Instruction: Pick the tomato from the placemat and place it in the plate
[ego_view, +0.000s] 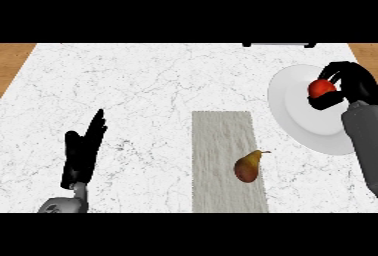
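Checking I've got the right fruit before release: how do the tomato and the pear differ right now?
The tomato is red and round; the pear is yellow-brown, elongated, with a stem. The tomato sits over the white plate, enclosed by the curled fingers of the right hand; the pear lies untouched on the grey placemat. The tomato looks smaller than the pear. The left hand rests open at lower left.
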